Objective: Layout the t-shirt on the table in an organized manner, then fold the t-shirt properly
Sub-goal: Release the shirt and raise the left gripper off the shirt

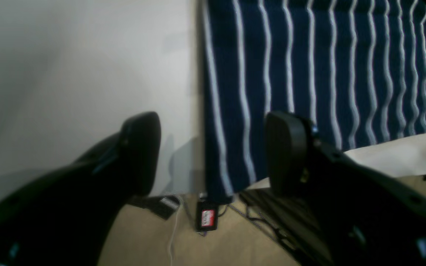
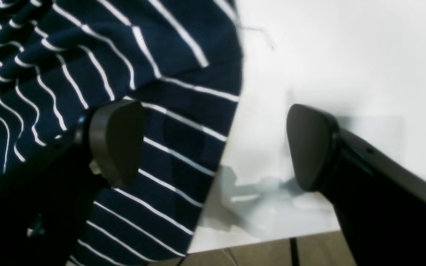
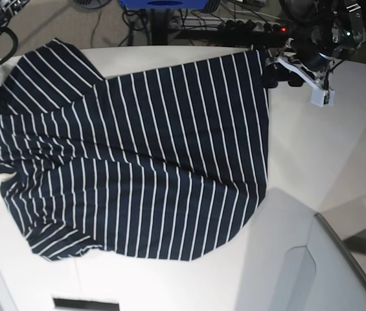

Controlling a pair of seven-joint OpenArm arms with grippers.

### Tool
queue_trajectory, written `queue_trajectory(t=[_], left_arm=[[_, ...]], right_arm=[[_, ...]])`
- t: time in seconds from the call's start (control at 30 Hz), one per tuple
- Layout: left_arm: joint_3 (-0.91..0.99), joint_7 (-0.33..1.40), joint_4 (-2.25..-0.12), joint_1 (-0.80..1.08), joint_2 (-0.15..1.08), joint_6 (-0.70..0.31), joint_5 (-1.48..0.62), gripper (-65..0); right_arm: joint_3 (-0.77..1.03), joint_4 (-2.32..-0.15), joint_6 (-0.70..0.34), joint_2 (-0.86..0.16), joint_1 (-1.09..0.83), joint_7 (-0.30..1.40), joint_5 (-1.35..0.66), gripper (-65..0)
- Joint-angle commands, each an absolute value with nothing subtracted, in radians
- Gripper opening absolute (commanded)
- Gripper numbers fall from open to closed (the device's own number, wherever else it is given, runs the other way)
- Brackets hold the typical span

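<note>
Navy striped cloth fills the right half of the left wrist view: the t-shirt [image 1: 309,74] lies flat on the table [image 1: 80,74], its hem edge running between the fingers of the left gripper [image 1: 213,151]. Jaws stand apart with nothing between them; one fingertip [image 1: 142,151] is over bare white, the other over fabric. One corner of the hem droops past the table edge below the gripper. Risk: any drag toward that edge could pull more cloth off.

Right wrist view: right gripper [image 2: 213,144] is spread wide and empty, the shirt's border running up between its pads [image 2: 117,144]. Fabric beyond the inner pad is rippled. Risk: closing here could pinch a wrinkle or two layers, so the fold would start crooked.

Base view: shirt [image 3: 137,162] is spread out but skewed, with bunching toward the collar side. The left gripper [image 3: 280,74] sits just beside a hem corner; the right gripper is not clearly seen at the frame edge. Risk: folding before the creases are smoothed would lock them in.
</note>
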State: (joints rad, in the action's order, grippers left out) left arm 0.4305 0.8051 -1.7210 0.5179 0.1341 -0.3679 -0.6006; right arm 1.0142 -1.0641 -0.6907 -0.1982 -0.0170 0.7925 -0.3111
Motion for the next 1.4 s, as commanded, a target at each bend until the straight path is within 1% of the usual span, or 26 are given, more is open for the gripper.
queue_trajectory(t=[0.0, 0.13, 0.27, 0.33, 0.37, 0.43, 0.5, 0.57, 0.6, 0.63, 0.7, 0.77, 0.83, 0.93, 1.07, 1.17, 1.2, 1.23, 1.27, 1.3, 1.33, 1.37], left_arm=[[0.435, 0.794, -1.736, 0.522, 0.145, -0.372, -0.611, -22.2], [0.435, 0.794, -1.736, 0.524, 0.143, -0.372, -0.611, -22.2], [0.435, 0.794, -1.735, 0.530, 0.143, -0.372, -0.610, -22.2], [0.435, 0.794, -1.735, 0.538, 0.143, -0.372, -0.610, -22.2], [0.433, 0.794, -1.733, 0.538, 0.143, -0.372, -0.610, -22.2], [0.412, 0.794, -1.728, 0.550, 0.143, -0.372, -0.610, -22.2], [0.403, 0.792, -1.730, 0.561, 0.143, -0.372, -0.610, -22.2], [0.403, 0.792, -1.728, 0.570, 0.142, -0.372, -0.610, -22.2], [0.403, 0.792, -1.728, 0.572, 0.142, -0.372, -0.610, -22.2], [0.403, 0.792, -1.727, 0.575, 0.142, -0.372, -0.610, -22.2], [0.403, 0.792, -1.727, 0.584, 0.142, -0.371, -0.610, -22.2], [0.406, 0.791, -1.725, 0.585, 0.140, -0.371, -0.610, -22.2], [0.410, 0.757, -1.709, 0.587, 0.128, -0.366, -0.610, -22.2], [0.403, 0.694, -1.630, 0.587, 0.125, -0.366, -0.610, -22.2], [0.397, 0.671, -1.540, 0.576, 0.120, -0.371, -0.610, -22.4], [0.314, 0.588, -1.518, 0.565, 0.130, -0.366, -0.608, -23.4], [0.292, 0.570, -1.512, 0.564, 0.130, -0.366, -0.608, -26.3], [0.271, 0.556, -1.512, 0.562, 0.130, -0.366, -0.608, -32.1], [0.257, 0.552, -1.511, 0.559, 0.130, -0.364, -0.608, -39.8], [0.246, 0.552, -1.514, 0.545, 0.130, -0.364, -0.608, -49.4], [0.248, 0.552, -1.514, 0.538, 0.125, -0.364, -0.608, -60.7], [0.249, 0.552, -1.515, 0.533, 0.124, -0.363, -0.608, -65.0]], right_arm=[[1.000, -1.069, -0.698, -0.219, -0.004, 0.782, -0.325, -9.9], [0.934, -1.026, -0.698, -0.217, 0.007, 0.776, -0.328, -9.9], [0.926, -1.018, -0.698, -0.205, 0.021, 0.776, -0.328, -10.4], [0.926, -1.018, -0.698, -0.205, 0.021, 0.776, -0.328, -14.3], [0.926, -1.018, -0.698, -0.206, 0.022, 0.776, -0.328, -17.6], [0.924, -1.018, -0.698, -0.205, 0.024, 0.777, -0.328, -27.8], [0.924, -1.018, -0.698, -0.203, 0.025, 0.780, -0.325, -41.0], [0.924, -1.018, -0.698, -0.202, 0.027, 0.782, -0.325, -57.6], [0.921, -1.018, -0.698, -0.202, 0.027, 0.782, -0.325, -65.0], [0.909, -1.018, -0.698, -0.202, 0.027, 0.782, -0.325, -65.0], [0.883, -1.018, -0.698, -0.202, 0.025, 0.782, -0.325, -63.0], [0.871, -1.018, -0.698, -0.202, 0.024, 0.782, -0.325, -65.0], [0.869, -1.018, -0.698, -0.202, 0.024, 0.782, -0.325, -65.0], [0.869, -1.018, -0.698, -0.202, 0.024, 0.782, -0.325, -65.0], [0.869, -1.018, -0.698, -0.205, 0.022, 0.782, -0.325, -65.0], [0.869, -1.018, -0.698, -0.206, 0.022, 0.782, -0.325, -65.0], [0.869, -1.018, -0.698, -0.205, 0.022, 0.782, -0.325, -65.0], [0.869, -1.018, -0.698, -0.205, 0.022, 0.782, -0.325, -65.0], [0.869, -1.018, -0.698, -0.205, 0.022, 0.782, -0.325, -65.0], [0.869, -1.018, -0.698, -0.203, 0.022, 0.782, -0.323, -65.0], [0.869, -1.018, -0.698, -0.203, 0.022, 0.782, -0.323, -65.0], [0.869, -1.018, -0.698, -0.203, 0.022, 0.782, -0.323, -65.0]])
